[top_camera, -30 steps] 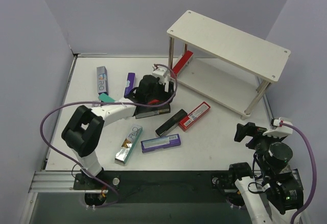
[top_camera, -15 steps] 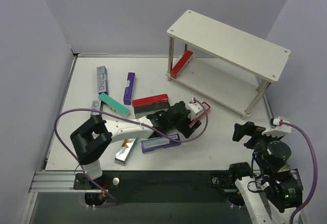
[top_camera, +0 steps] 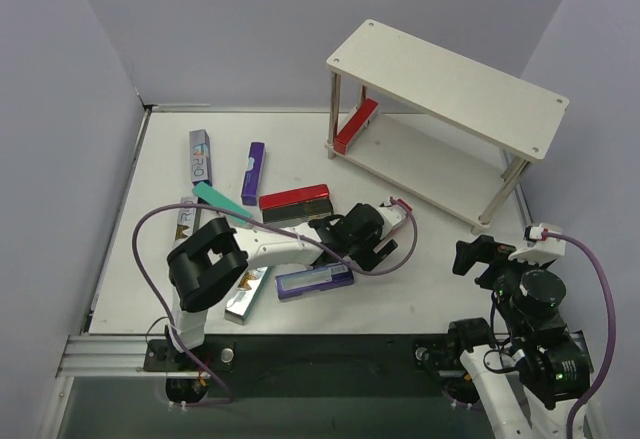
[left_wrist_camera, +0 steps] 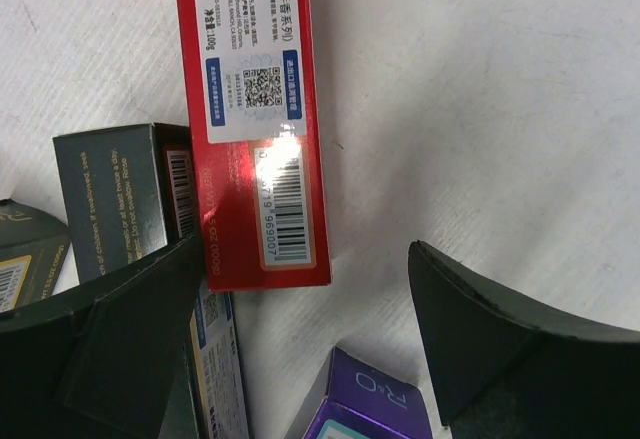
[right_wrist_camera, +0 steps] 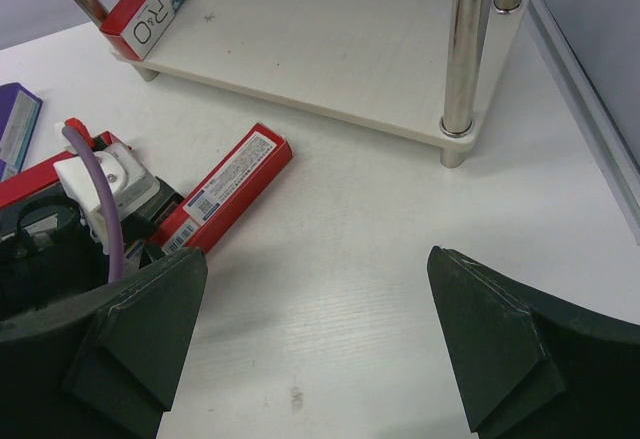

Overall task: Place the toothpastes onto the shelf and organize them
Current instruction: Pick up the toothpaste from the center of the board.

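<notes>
While left pincer (left_wrist_camera: 303, 259) gapes, red carton (left_wrist_camera: 255, 109) beneath

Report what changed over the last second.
The left gripper swung right and nearer, away from the shelf's left end, and now hovers open over the end of a red carton in mid-table. It took hold of nothing and let go of nothing. The other cartons, the shelf and the open right gripper stayed as they were.
</notes>
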Controlling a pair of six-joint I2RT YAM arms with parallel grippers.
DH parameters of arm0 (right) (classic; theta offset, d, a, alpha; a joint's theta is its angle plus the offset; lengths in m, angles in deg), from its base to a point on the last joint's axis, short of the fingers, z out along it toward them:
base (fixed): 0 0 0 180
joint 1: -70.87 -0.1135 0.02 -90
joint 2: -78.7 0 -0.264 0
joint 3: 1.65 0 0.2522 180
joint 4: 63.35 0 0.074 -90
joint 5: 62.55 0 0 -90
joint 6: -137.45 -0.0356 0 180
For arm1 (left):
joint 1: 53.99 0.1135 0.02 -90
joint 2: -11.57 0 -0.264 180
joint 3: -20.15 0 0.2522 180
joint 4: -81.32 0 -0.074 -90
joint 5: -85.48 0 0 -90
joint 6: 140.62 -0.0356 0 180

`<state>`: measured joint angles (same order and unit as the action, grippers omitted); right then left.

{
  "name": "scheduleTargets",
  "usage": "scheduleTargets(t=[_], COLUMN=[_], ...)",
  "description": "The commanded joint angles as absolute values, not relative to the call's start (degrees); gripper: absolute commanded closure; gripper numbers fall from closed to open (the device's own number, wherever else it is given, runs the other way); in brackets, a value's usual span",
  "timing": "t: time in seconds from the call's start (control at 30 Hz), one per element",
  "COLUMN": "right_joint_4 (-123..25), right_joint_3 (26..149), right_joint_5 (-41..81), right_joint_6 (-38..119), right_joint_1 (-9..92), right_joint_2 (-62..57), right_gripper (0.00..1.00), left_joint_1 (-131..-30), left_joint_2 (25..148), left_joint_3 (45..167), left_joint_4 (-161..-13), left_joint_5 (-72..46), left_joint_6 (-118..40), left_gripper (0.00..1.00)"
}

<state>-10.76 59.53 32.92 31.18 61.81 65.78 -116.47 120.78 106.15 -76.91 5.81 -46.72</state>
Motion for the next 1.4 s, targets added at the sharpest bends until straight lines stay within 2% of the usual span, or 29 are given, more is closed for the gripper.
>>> scheduleTargets(t=[0.0,0.47,0.73,0.83,1.03,1.1,1.13,1.2,1.37], right_joint_4=[-12.24,-12.33,-12.33,-12.33,-11.98,-11.98,-11.98,-11.89,-11.36], right_joint_3=[59.13,58.95,58.6,58.78,59.13,59.3,59.3,59.31,59.83], right_joint_5=[32.72,32.28,31.75,31.4,30.44,30.35,30.52,30.61,30.96], right_joint_6=[31.81,31.98,31.98,32.25,33.47,34.0,34.09,34.88,37.08], right_joint_1=[61.55,61.64,61.55,61.64,61.55,61.55,61.55,61.55,61.55], right_joint_2=[64.47,64.73,65.43,65.87,67.27,67.98,68.59,69.38,69.65], right_gripper=[0.0,0.0,0.0,0.0,0.0,0.0,0.0,0.0,0.0], left_joint_1=[-116.22,-115.87,-115.61,-115.52,-115.17,-114.38,-114.11,-113.06,-110.34], left_joint_2=[123.1,124.25,125.91,125.92,124.86,123.38,122.5,120.04,116.17], left_joint_3=[111.77,110.64,107.47,106.07,103.78,102.47,101.5,100.18,98.51], left_joint_4=[-72.19,-72.78,-79.46,-82.36,-87.03,-87.64,-88.34,-90.54,-93.7], left_joint_5=[7.78,11.83,11.74,11.83,9.2,7.62,6.83,5.42,-1.08], left_joint_6=[-45.87,-45.26,-44.29,-44.11,-42.89,-41.22,-40.69,-38.5,-34.19], left_gripper=[0.06,0.05,0.1,0.16,0.36,0.48,0.51,0.54,0.56])
